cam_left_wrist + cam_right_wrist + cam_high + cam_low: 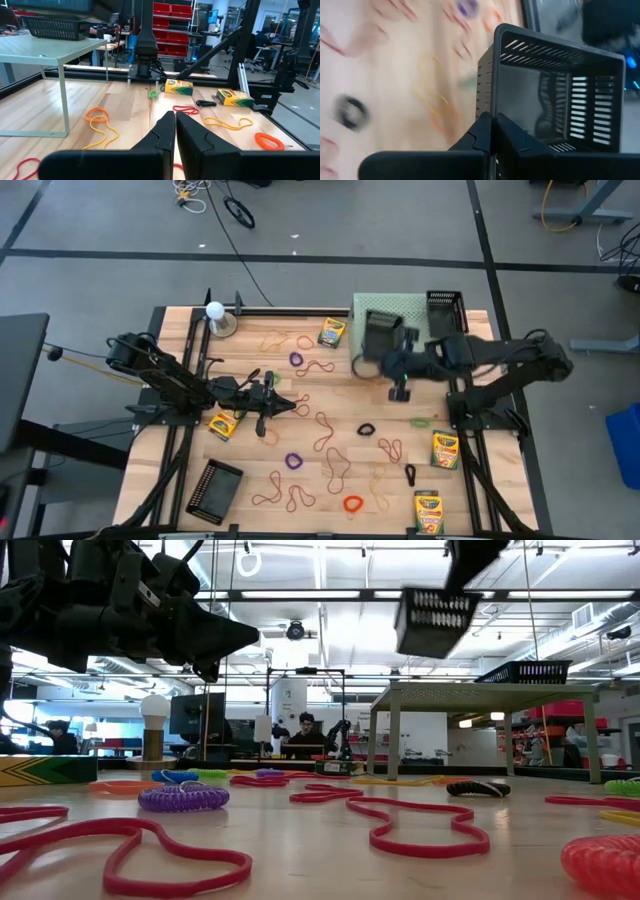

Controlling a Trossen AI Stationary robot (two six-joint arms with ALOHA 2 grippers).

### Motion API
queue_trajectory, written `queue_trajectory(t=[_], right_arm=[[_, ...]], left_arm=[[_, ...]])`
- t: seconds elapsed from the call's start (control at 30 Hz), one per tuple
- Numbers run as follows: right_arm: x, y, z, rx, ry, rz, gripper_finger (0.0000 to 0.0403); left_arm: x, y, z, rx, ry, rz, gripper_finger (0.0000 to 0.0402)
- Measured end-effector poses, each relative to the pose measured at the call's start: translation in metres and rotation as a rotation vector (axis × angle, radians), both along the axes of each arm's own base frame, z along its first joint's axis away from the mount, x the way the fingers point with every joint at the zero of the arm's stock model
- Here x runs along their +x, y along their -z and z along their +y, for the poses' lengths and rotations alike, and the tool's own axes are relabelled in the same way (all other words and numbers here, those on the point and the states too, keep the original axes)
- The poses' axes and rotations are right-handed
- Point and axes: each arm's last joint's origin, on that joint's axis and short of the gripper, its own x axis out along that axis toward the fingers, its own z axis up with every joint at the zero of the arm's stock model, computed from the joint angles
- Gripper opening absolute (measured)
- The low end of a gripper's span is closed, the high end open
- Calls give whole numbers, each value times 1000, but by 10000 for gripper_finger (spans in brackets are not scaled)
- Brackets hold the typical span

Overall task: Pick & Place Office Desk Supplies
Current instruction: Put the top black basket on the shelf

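Note:
My right gripper (492, 131) is shut on a black slotted basket (380, 333), held in the air by the pale green stand (392, 306); the basket also shows in the low view (435, 620). My left gripper (175, 131) is shut and empty, and hovers over the table's left middle (292, 406). Crayon boxes lie flat at the far middle (331, 332), the left (222, 424) and the near right (445, 450). Purple rings (293, 461), a black ring (366, 428), an orange ring (352, 503) and many rubber-band loops (330, 435) lie about the table. My right gripper pinches the basket's side wall at its rim (492, 107), near a corner, with one finger outside the wall and one inside the basket. The basket is lifted clear of the table and the stand, tipped with its open top still facing mostly up.
A second black basket (446, 310) stands on the pale green stand. A third (215, 490) lies on the table's near left. A white ball on a round base (216, 315) stands at the far left. People sit in the room beyond the table (305, 730).

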Motion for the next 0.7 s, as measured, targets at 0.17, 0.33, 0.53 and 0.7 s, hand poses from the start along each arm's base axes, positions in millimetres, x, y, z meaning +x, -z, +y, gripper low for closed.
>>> queue_trajectory(t=[0.17,0.33,0.53,0.7], right_arm=[[-11,4,-36,-66,-28,207,13],[-20,5,-65,-43,-98,321,13],[-30,7,-87,58,-106,355,13],[-34,8,-96,89,-92,350,13]], left_arm=[[0,0,0,0,0,0,21],[0,0,0,0,0,0,21],[0,0,0,0,0,0,21],[0,0,0,0,0,0,21]])
